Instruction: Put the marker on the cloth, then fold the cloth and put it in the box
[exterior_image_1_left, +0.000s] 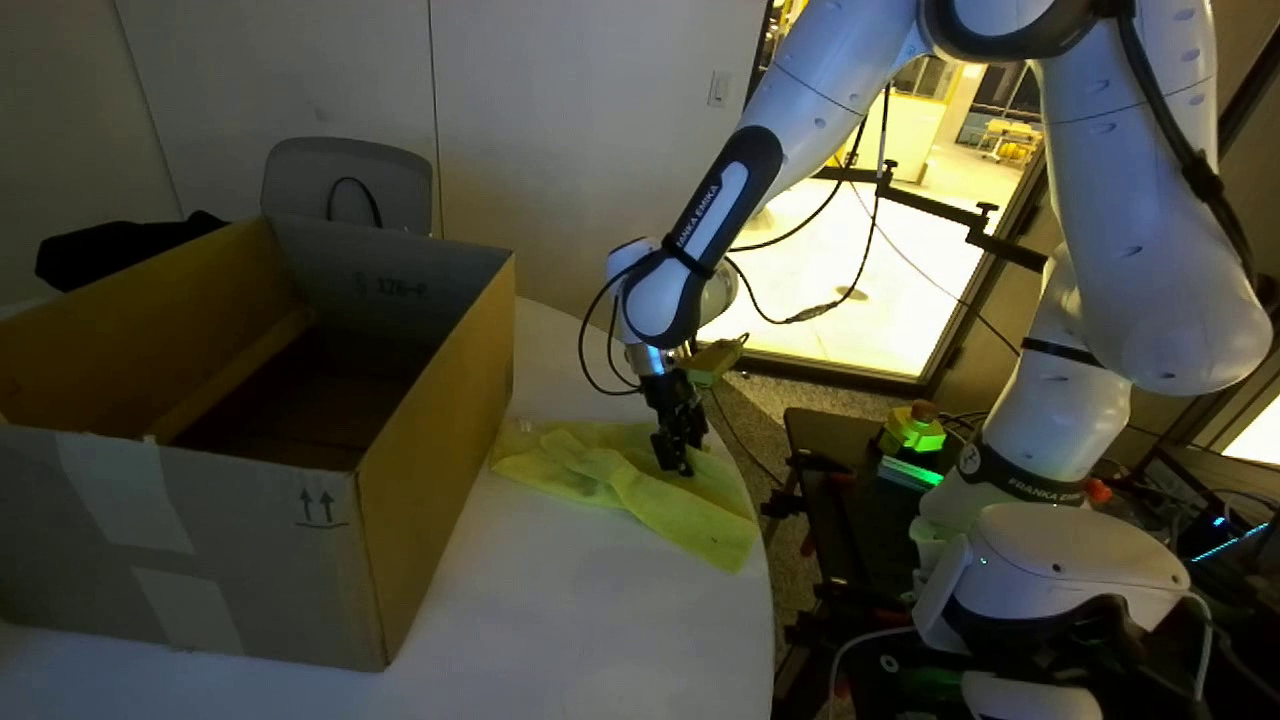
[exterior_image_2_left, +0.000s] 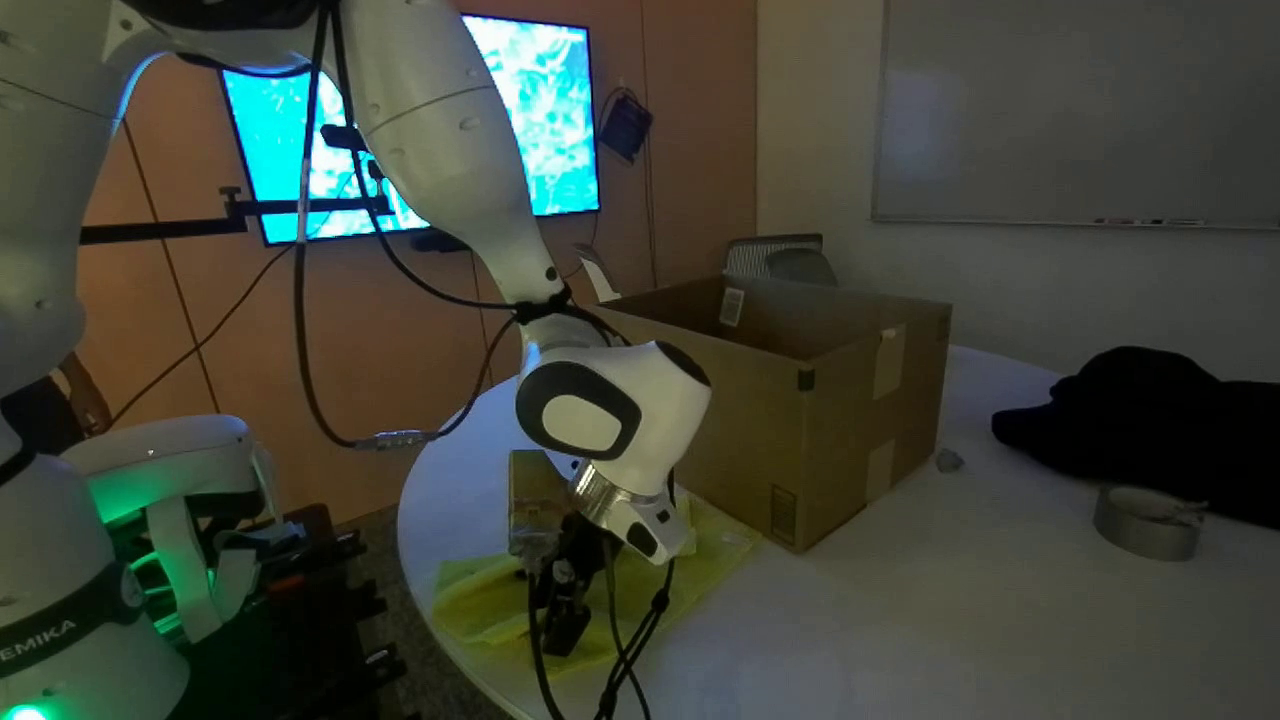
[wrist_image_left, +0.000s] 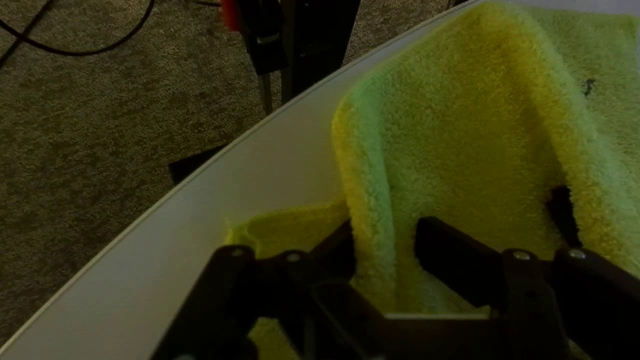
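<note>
The yellow-green cloth (exterior_image_1_left: 690, 515) lies rumpled and partly folded over on the white table, beside the box; it also shows in an exterior view (exterior_image_2_left: 480, 600) and the wrist view (wrist_image_left: 460, 150). My gripper (exterior_image_1_left: 680, 466) is down at the cloth near the table edge. In the wrist view the gripper (wrist_image_left: 385, 245) is partly open, with a raised fold of cloth between its fingers, against the left finger and apart from the right one. A short black piece, apparently the marker (wrist_image_left: 562, 212), pokes from under another fold; the rest is hidden. The open cardboard box (exterior_image_1_left: 300, 590) also shows in an exterior view (exterior_image_2_left: 740, 410).
The round white table's edge (wrist_image_left: 200, 175) runs close beside the cloth. A tape roll (exterior_image_2_left: 1145, 520) and black fabric (exterior_image_2_left: 1150, 430) lie on the table past the box. A grey chair (exterior_image_1_left: 350, 180) stands behind the box. Cables hang along the arm.
</note>
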